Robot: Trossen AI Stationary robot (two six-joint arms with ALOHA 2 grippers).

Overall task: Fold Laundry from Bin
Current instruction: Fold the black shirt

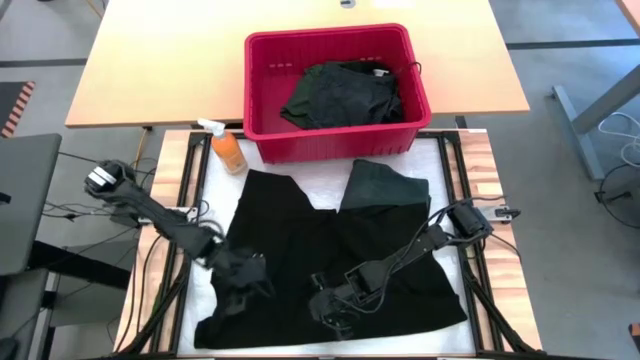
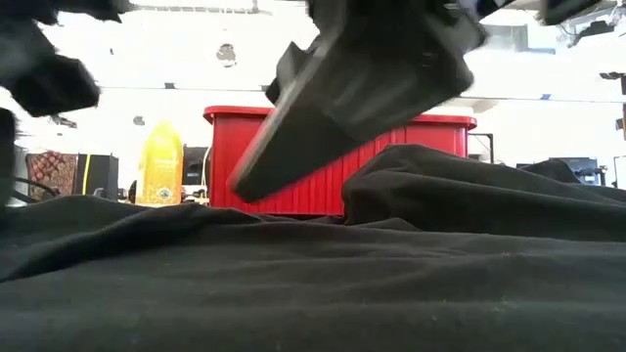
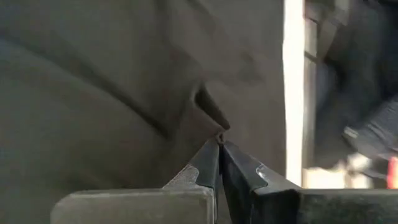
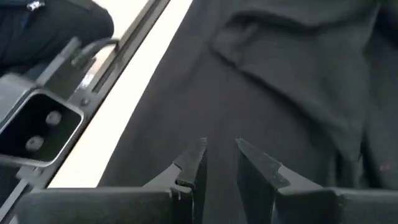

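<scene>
The left gripper (image 3: 219, 142) jaws are seen pinched together on a fold of the black garment (image 1: 300, 260) spread on the table; the right gripper (image 4: 219, 152) jaws stand narrowly parted above it. No legible writing is found. One red bin (image 1: 262, 120), holding dark laundry (image 1: 340, 95), and one orange bottle (image 1: 228, 150) are counted

Laundry (image 1: 330, 255) before bin (image 1: 262, 95)

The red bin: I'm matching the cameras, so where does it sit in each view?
High view: bin at top centre, holding dark laundry.
Low view: behind the black cloth, centre, partly behind a gripper.
Left wrist view: not in it.
Right wrist view: not in it.
Shared landmark: orange bottle beside the bin.
</scene>
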